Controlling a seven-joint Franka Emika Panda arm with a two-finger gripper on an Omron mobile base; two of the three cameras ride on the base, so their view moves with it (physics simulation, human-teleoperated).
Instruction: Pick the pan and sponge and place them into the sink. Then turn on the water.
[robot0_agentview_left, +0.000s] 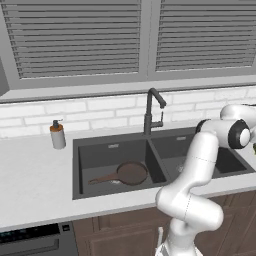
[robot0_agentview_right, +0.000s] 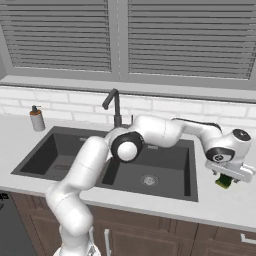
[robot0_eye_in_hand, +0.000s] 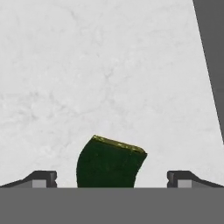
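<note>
Sponge (robot0_eye_in_hand: 110, 162): small, dark green w/ yellow along one edge, sitting on the white surface (robot0_eye_in_hand: 109, 65) to the right of the sink (robot0_agentview_right: 187, 165), about midway between the surface's front and back edges. Looks soft and light; should squash under a pinch and not slip much. Best hold, my guess: across the two broad green faces, mid-body, low enough that it doesn't pop out.

End effector (robot0_eye_in_hand: 112, 178): spread wide, nothing in it. Tips sit either side of the sponge w/ clear gaps, not touching. In the right base view it hangs just above the sponge (robot0_agentview_right: 223, 181).

Pan (robot0_agentview_left: 131, 173): already in the left basin, handle pointing left. Stiff, heavier item; done, by the look of it.

Faucet (robot0_agentview_left: 150, 111): behind the divider at the sink's back edge, no stream visible. Soap dispenser (robot0_agentview_left: 58, 135) near the back edge of the surface, left of the sink.
</note>
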